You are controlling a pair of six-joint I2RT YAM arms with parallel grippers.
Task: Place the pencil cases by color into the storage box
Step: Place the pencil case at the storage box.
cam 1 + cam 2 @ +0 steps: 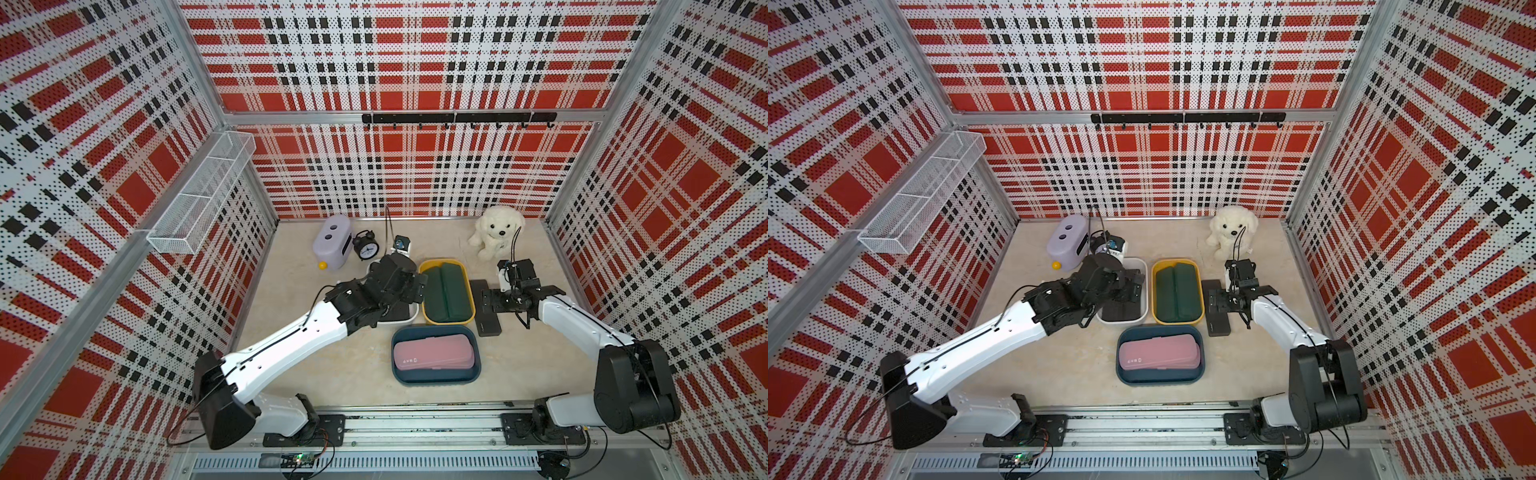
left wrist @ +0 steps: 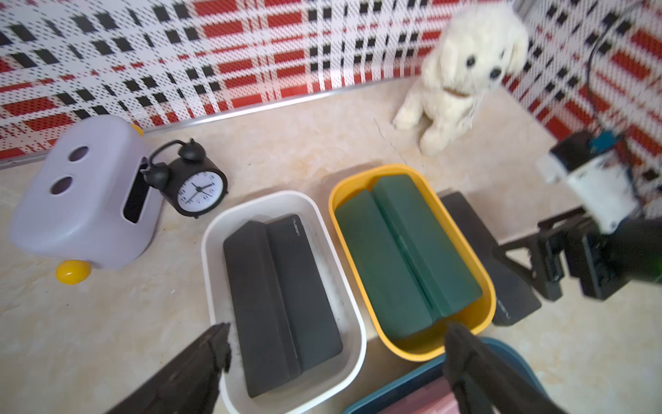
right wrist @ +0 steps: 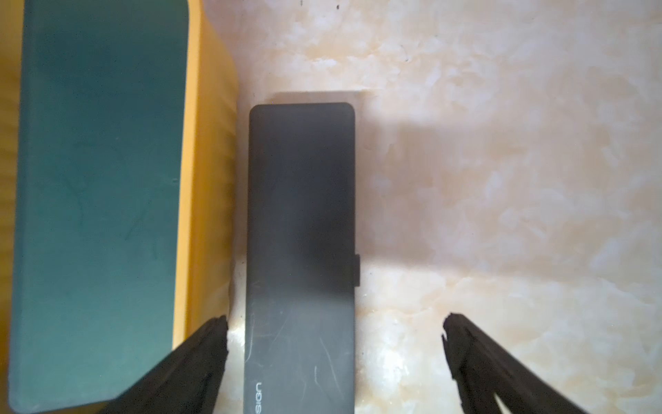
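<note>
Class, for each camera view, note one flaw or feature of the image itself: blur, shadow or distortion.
Left wrist view: the plush dog is blurred, the clock sharp. Right wrist view: a dark shadow band crosses the black pencil case and the table; the green pencil case looks soft. Both top views: the patterned walls splay outward, a wide-angle effect.
</note>
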